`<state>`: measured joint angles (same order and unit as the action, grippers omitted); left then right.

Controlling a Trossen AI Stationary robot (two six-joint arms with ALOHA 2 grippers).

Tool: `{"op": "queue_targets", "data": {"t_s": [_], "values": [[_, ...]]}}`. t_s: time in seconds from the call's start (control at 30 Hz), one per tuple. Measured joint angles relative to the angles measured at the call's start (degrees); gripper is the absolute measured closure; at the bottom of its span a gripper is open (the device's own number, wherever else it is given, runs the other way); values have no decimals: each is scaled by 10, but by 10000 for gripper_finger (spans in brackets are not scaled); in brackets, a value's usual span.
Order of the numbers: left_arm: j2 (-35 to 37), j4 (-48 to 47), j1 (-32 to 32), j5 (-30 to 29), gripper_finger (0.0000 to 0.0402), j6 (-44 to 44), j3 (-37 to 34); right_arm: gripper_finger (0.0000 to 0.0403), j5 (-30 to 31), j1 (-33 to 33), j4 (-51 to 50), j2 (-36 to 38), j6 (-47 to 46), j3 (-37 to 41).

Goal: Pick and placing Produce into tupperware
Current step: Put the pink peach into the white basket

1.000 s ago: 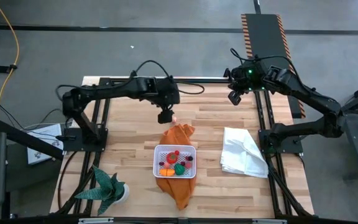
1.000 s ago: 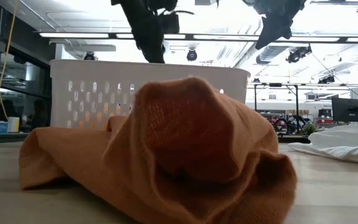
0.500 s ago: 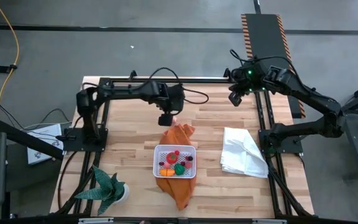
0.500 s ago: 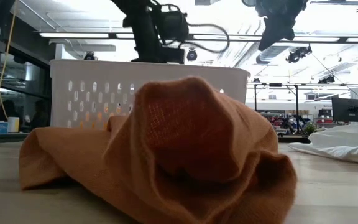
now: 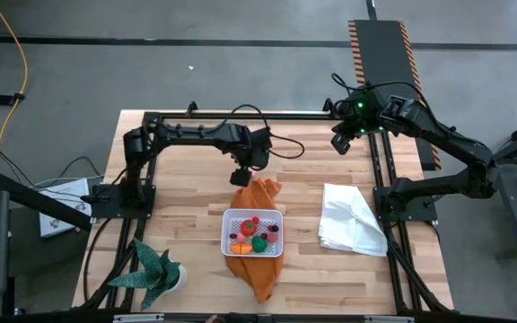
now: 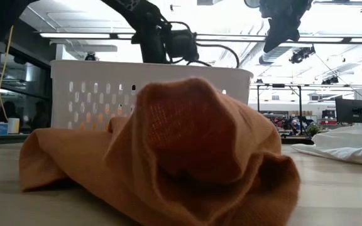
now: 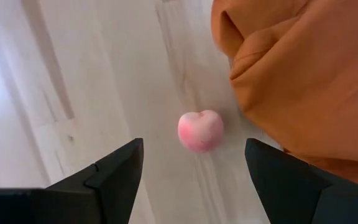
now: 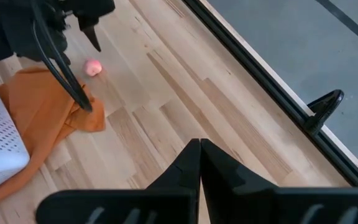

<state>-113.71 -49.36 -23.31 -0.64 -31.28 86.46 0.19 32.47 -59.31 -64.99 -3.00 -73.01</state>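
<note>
Hanging over the far side of the table, the left gripper [image 7: 191, 171] is seen with its two dark fingers [image 7: 114, 171] spread wide and nothing held between them. A small pink fruit [image 7: 200, 130] is seen on the bare wood between the fingers, just beside the edge of the orange cloth [image 7: 303, 74]. It is not touched yet.

A change is seen from a second ago. The left arm has been moved, so the left gripper has been brought lower toward the table and is now lined up over the pink fruit. The fingers were closed a tiny bit and are then kept the same.

Further out, the tupperware [image 5: 228, 218] is found on top of the orange cloth, in the middle of the table. Red, orange, green and dark produce [image 5: 253, 237] is already packed inside it. The pink fruit is left outside, well apart from it on the far side of the cloth.

So the pink fruit is judged to be the next thing to be picked, and it looks like the last one.

The right gripper [image 8: 199, 163] is kept pressed shut and is parked at the far right of the table. A white cloth [image 5: 352, 219] and a green plant [image 5: 155, 269] are left alone.
</note>
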Motion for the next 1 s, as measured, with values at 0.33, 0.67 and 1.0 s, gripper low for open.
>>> {"op": "queue_targets", "data": {"t_s": [0.33,0.67,1.0], "values": [[-35,0,-5,4,133,-30,0,403,0,0,0,0,0,0],[-37,1,-30,51,133,-28,0,403,0,0,0,0,0,0],[-37,9,-29,82,133,-29,0,403,0,0,5,0,0,0]]}}
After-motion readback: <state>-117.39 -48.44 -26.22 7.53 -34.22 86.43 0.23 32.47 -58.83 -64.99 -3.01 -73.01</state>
